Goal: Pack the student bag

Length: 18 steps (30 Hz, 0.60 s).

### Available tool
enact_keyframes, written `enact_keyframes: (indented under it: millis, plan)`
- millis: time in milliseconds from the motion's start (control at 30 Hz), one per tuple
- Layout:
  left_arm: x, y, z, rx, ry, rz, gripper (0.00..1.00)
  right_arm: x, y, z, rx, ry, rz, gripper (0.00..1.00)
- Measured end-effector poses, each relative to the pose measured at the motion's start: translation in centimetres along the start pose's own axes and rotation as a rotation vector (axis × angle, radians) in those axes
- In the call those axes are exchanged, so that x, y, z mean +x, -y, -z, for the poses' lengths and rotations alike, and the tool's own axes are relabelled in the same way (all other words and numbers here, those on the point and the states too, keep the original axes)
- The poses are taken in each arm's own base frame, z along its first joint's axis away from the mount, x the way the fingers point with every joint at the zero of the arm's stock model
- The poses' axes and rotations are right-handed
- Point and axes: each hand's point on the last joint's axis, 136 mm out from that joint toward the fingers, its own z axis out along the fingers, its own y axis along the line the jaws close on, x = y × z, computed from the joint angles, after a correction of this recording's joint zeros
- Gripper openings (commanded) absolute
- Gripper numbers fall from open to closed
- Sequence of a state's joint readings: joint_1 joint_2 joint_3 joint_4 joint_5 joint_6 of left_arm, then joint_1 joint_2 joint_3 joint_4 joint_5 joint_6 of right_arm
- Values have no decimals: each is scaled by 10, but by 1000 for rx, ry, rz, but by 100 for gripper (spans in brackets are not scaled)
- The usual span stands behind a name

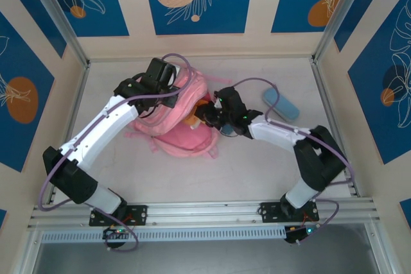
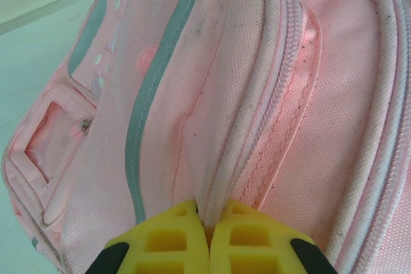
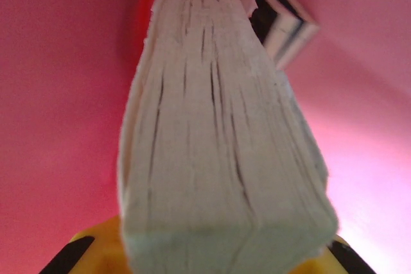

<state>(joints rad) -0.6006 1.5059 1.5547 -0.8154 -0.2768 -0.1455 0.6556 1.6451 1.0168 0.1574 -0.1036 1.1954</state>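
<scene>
The left arm reaches from the near left corner across the table (image 1: 257,158) to the far-left part of the student bag (image 1: 186,136). The left gripper (image 1: 160,76) sits on top of the bag there. In the left wrist view its yellow fingers (image 2: 167,239) are pressed together, pinching a raised ridge of pink fabric beside a pale zip trim. A grey-green piped seam runs up the cloth to the left of that ridge.

The student bag is near the middle of the table, between the two arms, its upper part held up by the left gripper. Its lower pink lobe points toward the near edge.

The right arm comes in from the near right corner, and the right gripper (image 1: 213,112) meets the bag's right side at its opening. In the right wrist view this gripper is clamped on a thick book (image 3: 218,126). The white page edges face the camera and a dark cover corner shows at the far end. Pink lining surrounds the book on both sides, so its far end is inside the bag.

A light-blue pencil case (image 1: 280,104) lies on the table to the right, well apart from the bag and just beyond the right forearm.
</scene>
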Motion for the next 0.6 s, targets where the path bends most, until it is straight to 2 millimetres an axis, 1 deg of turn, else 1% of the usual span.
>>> enact_keyframes:
  millis: [33, 100, 200, 233, 300, 400, 467, 500, 567, 600]
  plan:
    - [0, 0, 0, 0, 1, 4, 2, -3, -4, -10, -17, 3, -4, 12]
    - [1, 0, 0, 1, 4, 11, 2, -10, -5, -29, -39, 8, -28, 12]
    - [3, 1, -1, 4, 3, 20, 2, -13, 8, -57, -24, 6, -92, 13]
    - [4, 1, -2, 5, 2, 25, 2, -15, 14, -64, -19, 14, -106, 13]
    - [4, 1, -3, 4, 2, 39, 2, -15, 17, -76, -16, 34, -132, 13]
    - [4, 0, -3, 3, 3, 60, 2, -17, 6, -93, -36, 65, -157, 15]
    - [3, 0, -3, 2, 7, 71, 3, -17, -1, -106, -48, 71, -175, 18]
    - [3, -1, -3, 1, 8, 78, 3, -18, -3, -113, -52, 72, -184, 21]
    - [2, -3, -3, -1, 11, 92, 3, -19, -5, -124, -57, 70, -201, 33]
    - [1, -3, -4, -2, 12, 97, 3, -19, -4, -128, -57, 68, -207, 45]
